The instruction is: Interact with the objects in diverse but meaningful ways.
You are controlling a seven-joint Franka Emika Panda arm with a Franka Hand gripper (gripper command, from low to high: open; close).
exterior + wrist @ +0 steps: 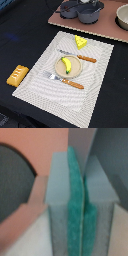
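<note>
Exterior view first: the gripper itself shows only in part there, at the top edge by the pots. A striped placemat (pixel 65 67) lies on a dark table (pixel 20 35). At its middle sits a round tan plate (pixel 68 66), and the only thing on it is the yellow banana (pixel 66 64), lying curved across the plate. A knife (pixel 79 56) with an orange handle lies just beyond the plate, and a fork (pixel 66 80) with an orange handle lies just on the near side of it. The yellow holed cheese wedge (pixel 80 41) stands on the mat beyond the knife, apart from the plate. The orange ridged bread slab (pixel 17 75) rests on the dark table off the mat, toward the exterior view's left. At the far end a pinkish board (pixel 107 27) carries a grey two-handled pot (pixel 90 13) with a darker pot (pixel 69 9) touching or just beside it; what either holds cannot be told. A pale bowl (pixel 123 16) shows at the exterior view's right edge.

Wrist view: the gripper (pixel 81 218) fills the picture, its teal pads (pixel 75 203) pressed together with nothing between them. Behind the fingers are a pinkish surface and a dark rounded grey shape (pixel 12 183), too blurred to name.
</note>
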